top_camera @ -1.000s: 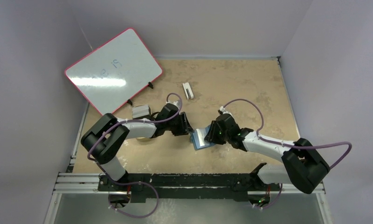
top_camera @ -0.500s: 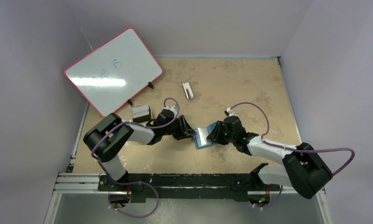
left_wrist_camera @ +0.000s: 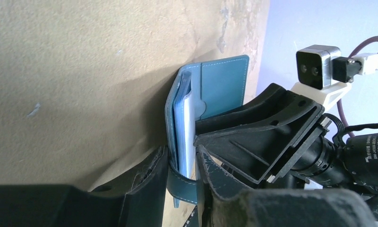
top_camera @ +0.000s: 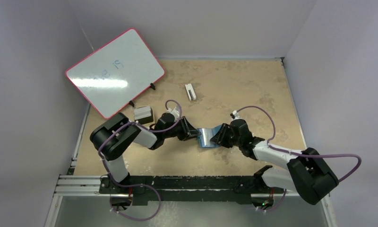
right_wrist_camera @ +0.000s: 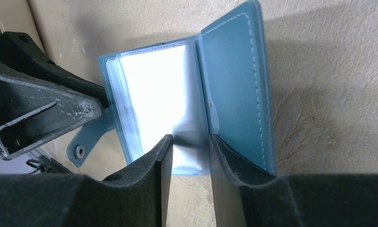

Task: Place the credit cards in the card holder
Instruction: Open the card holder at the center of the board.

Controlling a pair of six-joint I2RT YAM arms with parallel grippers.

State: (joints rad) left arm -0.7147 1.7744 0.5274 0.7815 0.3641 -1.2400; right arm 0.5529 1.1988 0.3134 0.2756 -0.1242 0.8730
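Pinches, with the left pincer, the strap-side cover of the card holder, open on the tabletop between both arms. Straddles the clear sleeves with the right pincer; cannot tell whether gripping. Seems light, floppy, slick inside: best taken by the stiff stitched covers, never the thin sleeves.

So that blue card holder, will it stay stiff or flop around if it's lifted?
Probably floppy: the card holder hinges at its spine, covers splayed. Its clear sleeves fan loosely and look glossy, so likely slippery. The snap strap sticks out unfastened and may snag.
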